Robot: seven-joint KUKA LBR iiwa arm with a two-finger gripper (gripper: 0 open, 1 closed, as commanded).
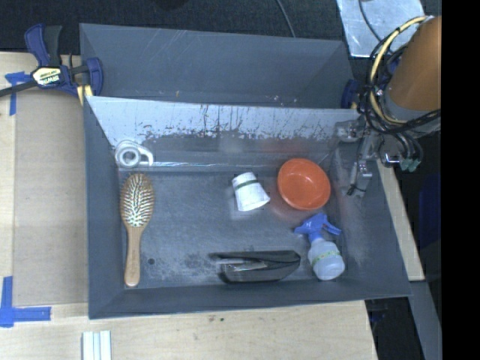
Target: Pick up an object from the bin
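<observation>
Gripper (359,177): at the right of the frame, above the sloping right wall of the grey bin (217,66), near the upper right corner of its floor; whether it is spread or pressed together cannot be told from this view.
Arm: comes in from the upper right edge of the frame, with an orange cover (417,62) and looped cables at the wrist.
Nearest thing: a round orange bowl (304,184), open side up, in the upper right part of the floor, just left of the gripper and apart from it.
White cup (249,191): a small one lying on its side near the middle of the floor, just left of the bowl.
Spray bottle (321,246): pale body with a blue trigger head, lying in the lower right part of the floor, below the bowl.
Black object (255,266): long and flat, its kind unclear, along the lower edge of the floor, just left of the spray bottle.
Hairbrush (136,223): wooden, bristles up, handle pointing toward the bottom of the frame, at the left side of the floor.
Ring (129,155): small and silvery, in the upper left corner of the floor, just above the brush head.
</observation>
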